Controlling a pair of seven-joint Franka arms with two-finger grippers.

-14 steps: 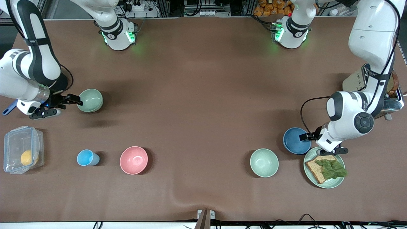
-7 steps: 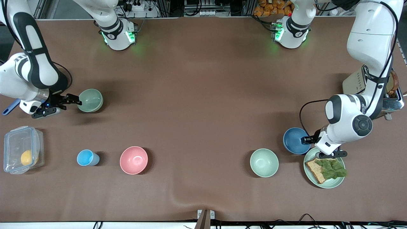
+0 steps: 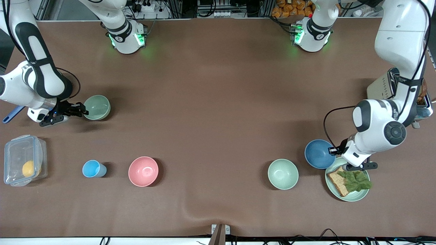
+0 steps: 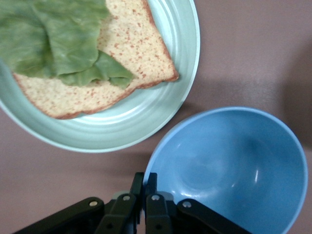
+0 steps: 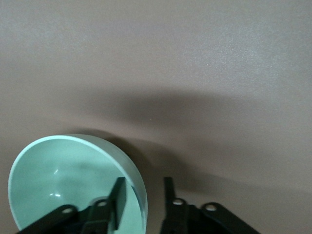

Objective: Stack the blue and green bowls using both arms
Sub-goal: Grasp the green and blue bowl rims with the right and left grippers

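The blue bowl (image 3: 318, 153) sits beside the green plate at the left arm's end of the table. My left gripper (image 3: 333, 150) is shut on its rim; in the left wrist view the fingers (image 4: 151, 183) pinch the edge of the blue bowl (image 4: 234, 161). The pale sage-green bowl (image 3: 97, 107) sits at the right arm's end. My right gripper (image 3: 82, 111) is open and straddles its rim. In the right wrist view one finger (image 5: 118, 195) is inside the green bowl (image 5: 58, 180) and the other is outside.
A mintier green bowl (image 3: 283, 174) stands beside the blue bowl. The green plate (image 3: 361, 196) holds bread and lettuce, and shows in the left wrist view (image 4: 146, 117). A toaster (image 3: 420, 102), a pink bowl (image 3: 143, 171), a light-blue cup (image 3: 92, 168) and a clear lidded box (image 3: 24, 160) also stand here.
The blue bowl and my left gripper have shifted slightly toward the front camera and the plate. My right gripper has closed in on the green bowl's rim.
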